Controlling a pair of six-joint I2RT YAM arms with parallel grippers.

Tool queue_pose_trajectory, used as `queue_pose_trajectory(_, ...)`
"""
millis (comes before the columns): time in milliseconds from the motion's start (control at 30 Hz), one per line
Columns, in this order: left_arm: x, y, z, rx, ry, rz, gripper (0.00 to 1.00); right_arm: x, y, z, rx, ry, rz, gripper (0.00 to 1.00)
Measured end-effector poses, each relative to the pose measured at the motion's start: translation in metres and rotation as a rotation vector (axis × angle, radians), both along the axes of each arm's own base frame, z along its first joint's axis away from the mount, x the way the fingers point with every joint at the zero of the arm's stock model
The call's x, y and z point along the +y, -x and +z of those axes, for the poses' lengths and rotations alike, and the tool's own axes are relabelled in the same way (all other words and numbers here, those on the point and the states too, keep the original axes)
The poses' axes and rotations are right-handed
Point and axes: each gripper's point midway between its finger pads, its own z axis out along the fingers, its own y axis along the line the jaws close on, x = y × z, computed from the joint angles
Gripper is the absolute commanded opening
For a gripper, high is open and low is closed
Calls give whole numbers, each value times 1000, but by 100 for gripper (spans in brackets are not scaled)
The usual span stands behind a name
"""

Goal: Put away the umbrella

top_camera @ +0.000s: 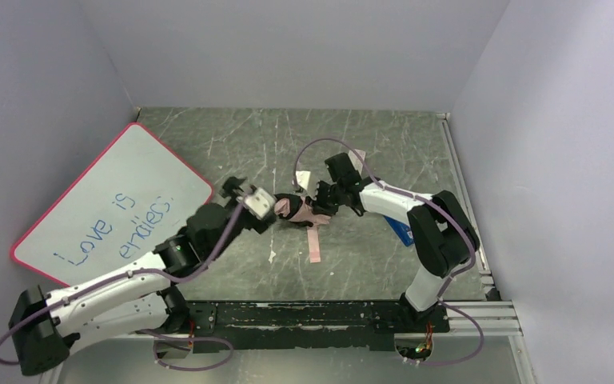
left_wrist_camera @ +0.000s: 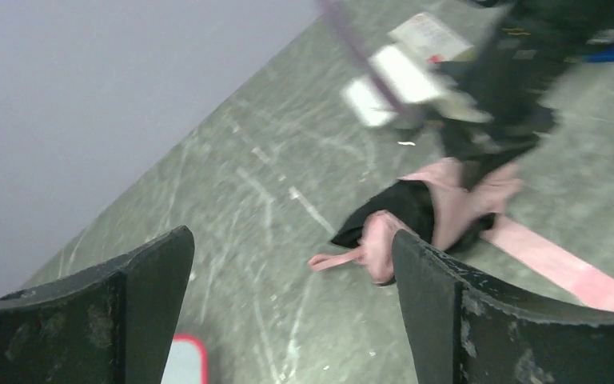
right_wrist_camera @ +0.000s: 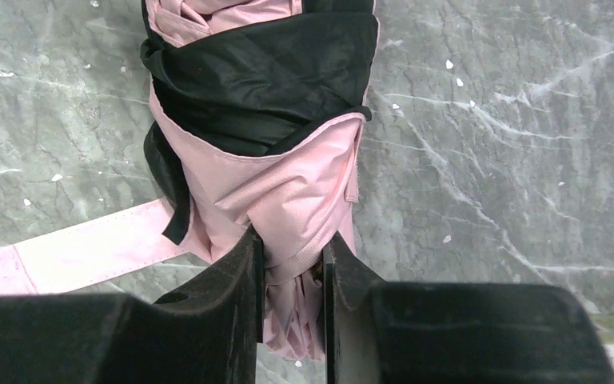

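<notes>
Right gripper [right_wrist_camera: 292,248]: fingers nearly together, pinching a fold of pale pink fabric at one end of the umbrella [right_wrist_camera: 264,120]. Left gripper [left_wrist_camera: 292,272]: fingers [left_wrist_camera: 148,288] spread wide, closed on nothing. The umbrella's stubby pink end lies well below these raised fingers, not touching them.

Umbrella is folded into a loose bundle, black and pink layers wrapped over each other, lying on the grey marbled table [top_camera: 384,152] near its middle. In the top view its long axis runs roughly left-right between the two grippers: the pinched end toward the right gripper [top_camera: 324,204], the other end toward the left gripper [top_camera: 268,210]. In the right wrist view it runs straight away from the fingers.

Pink strap [top_camera: 313,244] lies flat on the table, trailing from the bundle toward the near edge.

Writing: the pink-framed whiteboard [top_camera: 112,208] leans at the left wall, with blue handwriting "Love is" and a second line starting "endles", its last mark unclear. A white card [top_camera: 302,178] lies just behind the umbrella, print too blurred to read. A blue item [top_camera: 404,232] is under the right arm, no text legible.
</notes>
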Motion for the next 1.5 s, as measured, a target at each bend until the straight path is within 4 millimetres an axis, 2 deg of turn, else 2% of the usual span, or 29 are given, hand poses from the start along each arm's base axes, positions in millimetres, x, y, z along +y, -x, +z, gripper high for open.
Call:
queue_pose_trajectory(167,52,-45,-4,93,106,165,95,1,6,-3,-113,35,-5,13)
queue_pose_trajectory(233,64,-63,-10,140,131,208,96,1,8,-3,-156,49,-5,12)
queue_pose_trajectory(300,65,-75,-14,174,139,216,96,1,10,-3,-201,63,-4,12)
queue_pose_trajectory(433,50,-94,-16,227,119,162,95,2,13,-2,-269,93,-9,14)
queue_pose_trajectory(633,11,-109,-16,265,45,-18,95,3,17,-3,-369,145,-17,14)
queue_pose_trajectory(700,1,-108,-25,286,13,-80,96,3,18,-2,-395,160,-18,15)
queue_pose_trajectory(933,-31,-102,-80,433,-134,-297,92,2,25,-1,-493,183,-3,14)
queue_pose_trajectory(1067,-48,-102,-103,509,-198,-417,91,2,27,-1,-548,195,4,14)
queue_pose_trajectory(1500,-79,-92,-137,636,-256,-683,89,-2,38,0,-732,274,-24,12)
